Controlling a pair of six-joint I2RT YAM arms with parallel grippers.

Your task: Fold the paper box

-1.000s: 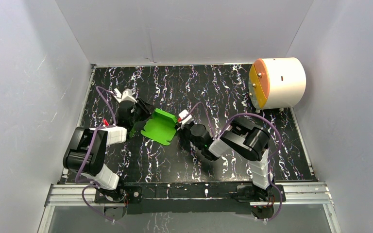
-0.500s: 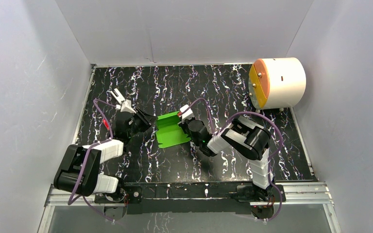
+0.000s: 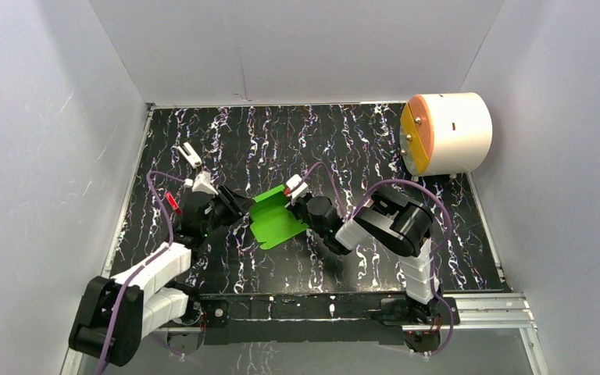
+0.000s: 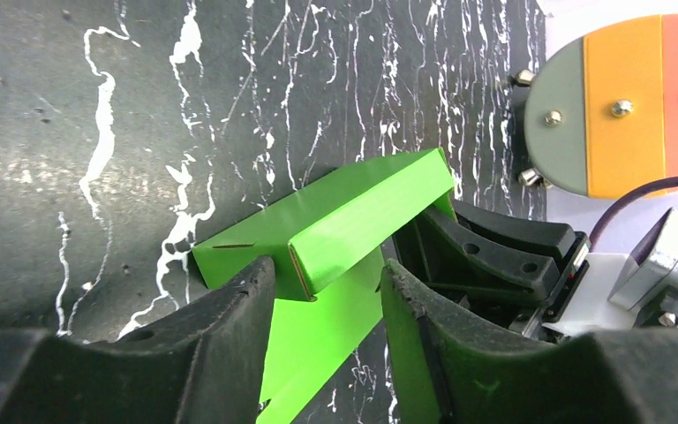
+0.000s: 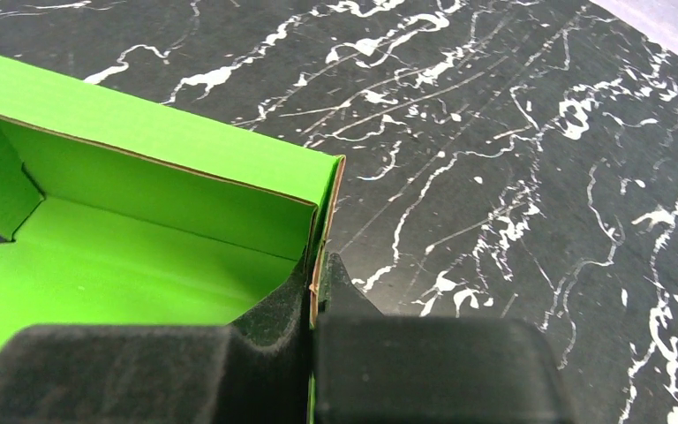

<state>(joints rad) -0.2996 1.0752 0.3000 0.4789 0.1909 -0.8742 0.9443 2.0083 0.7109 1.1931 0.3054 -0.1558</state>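
Right claw (image 5: 316,276) pinches the paper box (image 3: 277,223), left claw (image 4: 325,276) parted, on a black white-veined table (image 3: 359,141) between grey walls (image 3: 39,156).

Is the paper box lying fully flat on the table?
No, one wall of the paper box stands folded up off the table.

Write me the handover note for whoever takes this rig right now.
Paper box: on the table, partly folded.
Left gripper: open, astride one end of its raised wall.
Right gripper: shut on that wall's other end.
Done: one long wall stands up.
Left to do: the near panel lies flat; fold up the rest and close it.
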